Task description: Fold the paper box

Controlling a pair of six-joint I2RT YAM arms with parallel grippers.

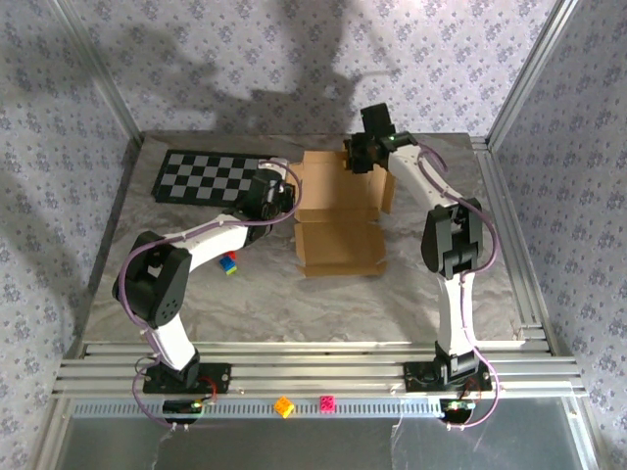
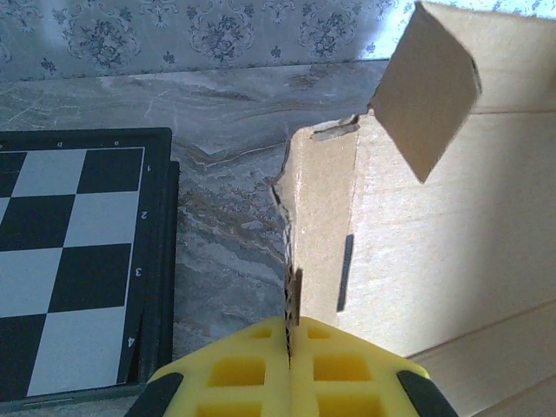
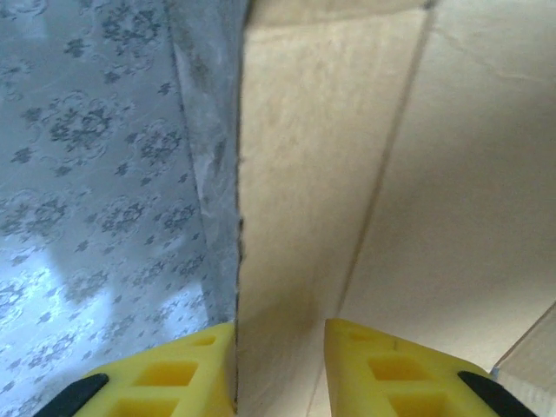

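Roughly mid-table, the paper box [image 1: 338,245] lies part-folded, tan and unprinted. 1 flat panel faces the arm bases, and walls stand up on the far half, w/ a flap tilted up at its right side.

The left gripper [image 1: 284,199] sits at the box's left edge. In the left wrist view its yellow pads [image 2: 234,369] are pressed together on the thin edge of an upright cardboard wall [image 2: 417,243], pinching it.

The right gripper [image 1: 364,162] is at the far right corner of the box. In the right wrist view its 2 fingers [image 3: 195,373] stand apart w/ a cardboard panel [image 3: 434,174] running up through the gap. Can't tell if they bear on it.

The checkerboard mat [image 1: 211,178] lies far left, near the box but apart from it. Small coloured blocks [image 1: 229,264] sit under the left arm. An orange cube [image 1: 284,406] and a pink cube [image 1: 326,402] rest on the front rail.
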